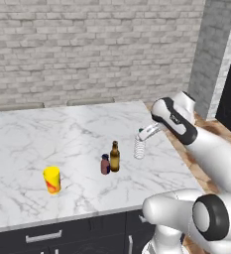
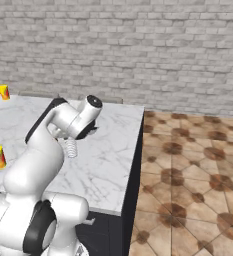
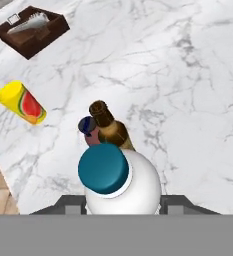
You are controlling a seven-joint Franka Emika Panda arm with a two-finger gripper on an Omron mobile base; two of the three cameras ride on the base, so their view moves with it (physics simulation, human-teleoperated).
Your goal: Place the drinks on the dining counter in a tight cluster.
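My gripper (image 1: 145,133) is shut on the clear water bottle (image 1: 139,149), holding it upright by its top over the right part of the dining counter (image 1: 62,129). In the hand view the bottle's teal cap (image 3: 103,167) sits between the fingers (image 3: 68,204). Just beyond it stand the brown glass bottle (image 3: 110,127) and the short maroon drink (image 3: 89,129), side by side. From the left base view the brown bottle (image 1: 115,156) and the maroon drink (image 1: 105,164) are a short way left of the held bottle. The bottle (image 2: 71,147) hangs under the arm in the right base view.
A yellow cup with a red print (image 1: 52,179) stands near the counter's front edge, left of the drinks. A dark brown tray (image 3: 32,30) lies farther left. Another yellow cup (image 2: 4,92) is at the far back corner. The counter's right edge (image 2: 138,150) drops to tiled floor.
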